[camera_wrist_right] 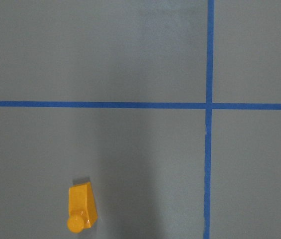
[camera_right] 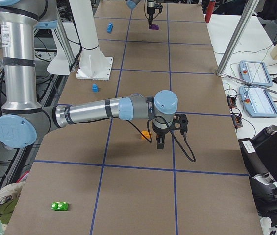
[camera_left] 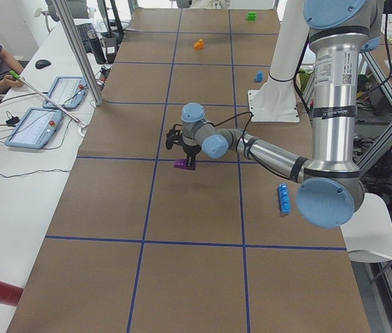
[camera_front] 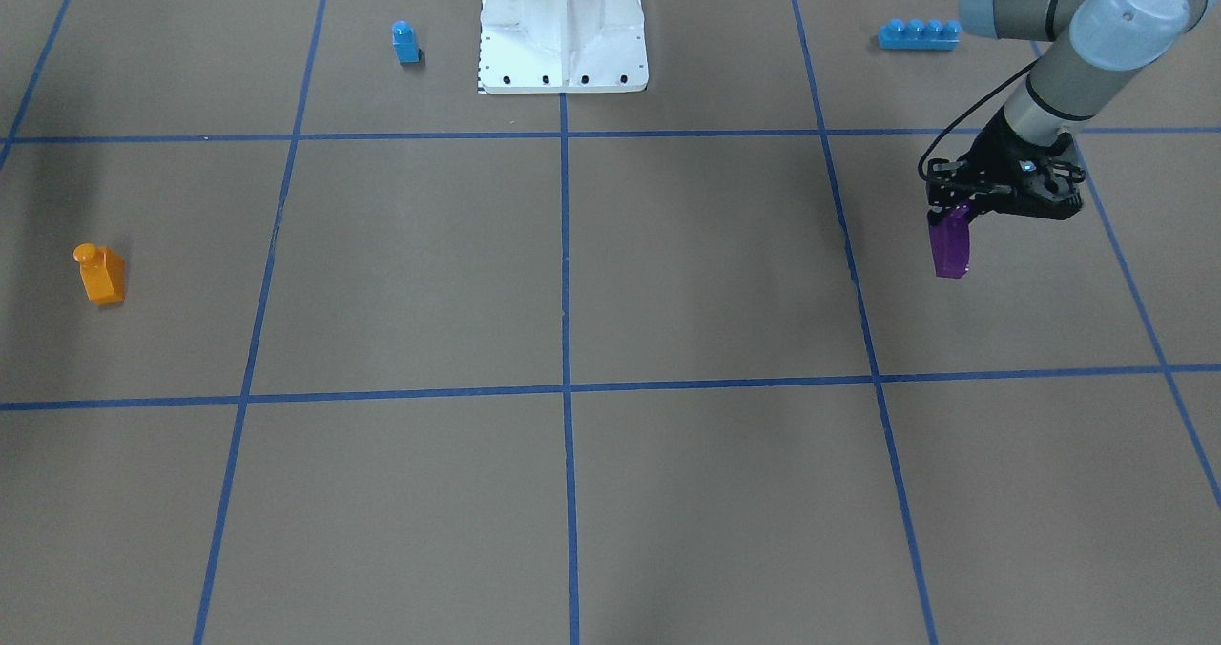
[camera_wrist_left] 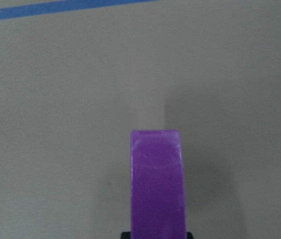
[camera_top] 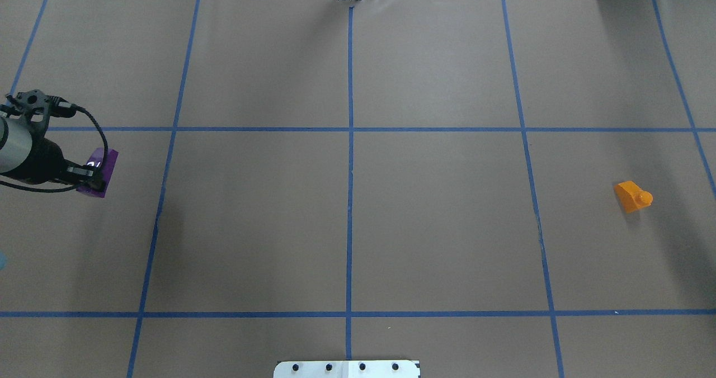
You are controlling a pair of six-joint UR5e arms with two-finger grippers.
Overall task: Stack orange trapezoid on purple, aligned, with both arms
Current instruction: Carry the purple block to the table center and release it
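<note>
**Left has purple; orange sits free**

Overhead view, far left: the left gripper point(camera_top: 92, 175) is clamped on the purple brick point(camera_top: 105, 165), over the left end of the table point(camera_top: 347, 227). The brick clears the surface.

Far right: the orange brick point(camera_top: 632, 195) sits on the table with nothing touching it.

The right gripper point(camera_right: 160, 143) shows only in the right side view, hanging above the table near the orange brick. Can't tell if its jaws are apart or together.
</note>
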